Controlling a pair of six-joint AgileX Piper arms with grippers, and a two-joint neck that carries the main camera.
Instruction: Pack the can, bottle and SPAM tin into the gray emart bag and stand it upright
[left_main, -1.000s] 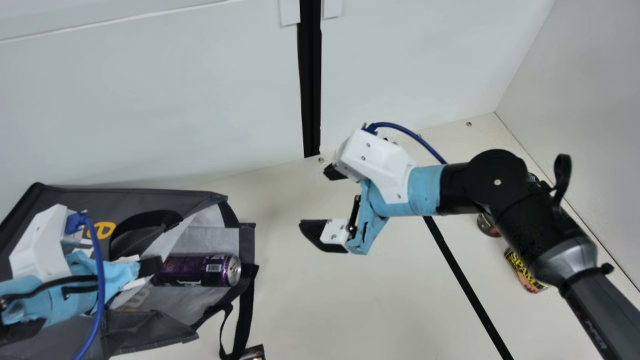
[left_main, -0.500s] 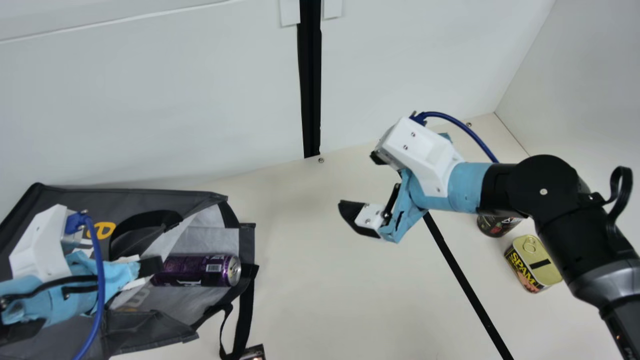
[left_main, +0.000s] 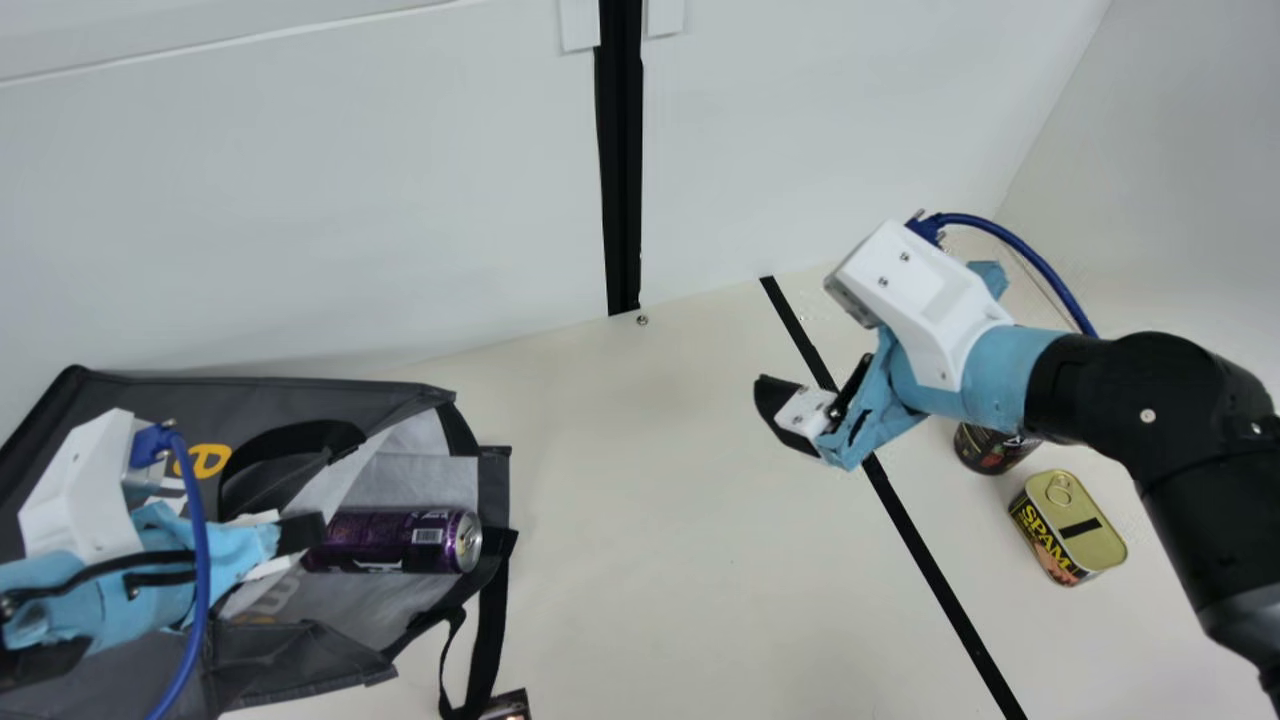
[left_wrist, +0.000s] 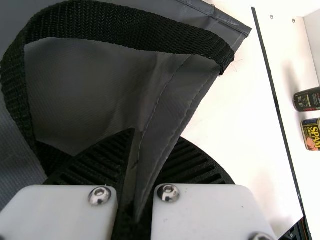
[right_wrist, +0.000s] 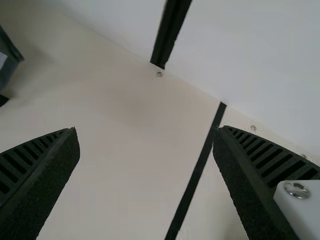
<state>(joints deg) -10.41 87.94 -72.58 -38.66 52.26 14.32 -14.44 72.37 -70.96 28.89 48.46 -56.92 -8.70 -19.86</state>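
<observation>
1. The can (left_main: 385, 541) lies on its side in the mouth of the bag (left_main: 330, 397); the left gripper (left_main: 300, 533), beside it, is clamped on the bag's edge.
2. Well apart, across the table's (left_main: 620, 560) black line (left_main: 925, 550), the SPAM tin (left_main: 1068, 528) stands near the bottle (left_main: 988, 449), which is partly hidden by the right arm.
3. The right gripper (left_main: 805, 365) is spread wide above the table.
4. Behind, a black strip (left_main: 622, 180) runs down the white wall (left_main: 350, 200).
5. The left wrist view shows gray cloth pinched between ribbed fingers (left_wrist: 102, 162), under a looped handle (left_wrist: 125, 25).
6. The right wrist view shows the line passing between the parted fingertips.
</observation>
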